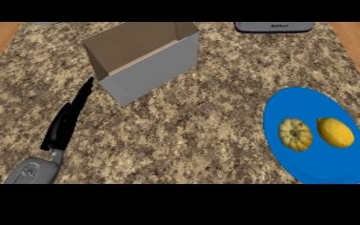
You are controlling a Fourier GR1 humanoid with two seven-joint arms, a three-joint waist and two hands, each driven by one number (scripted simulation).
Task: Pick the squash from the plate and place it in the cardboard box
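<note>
A blue plate (pixel 295 105) lies at the right of the speckled counter. On it sit a ribbed yellow squash (pixel 295 134) and, to its right, a smooth yellow lemon (pixel 335 132). The open cardboard box (pixel 144 59) stands upright at the upper middle-left, with nothing visible inside. My left hand (pixel 65 124) comes in from the lower left, fingers straight and pointing up toward the box's near corner, holding nothing. My right hand does not show.
A grey appliance (pixel 274 26) sits at the counter's far edge, upper right. Wooden strips (pixel 346 33) border the counter at both upper corners. Bare counter (pixel 204 128) lies between the box and the plate.
</note>
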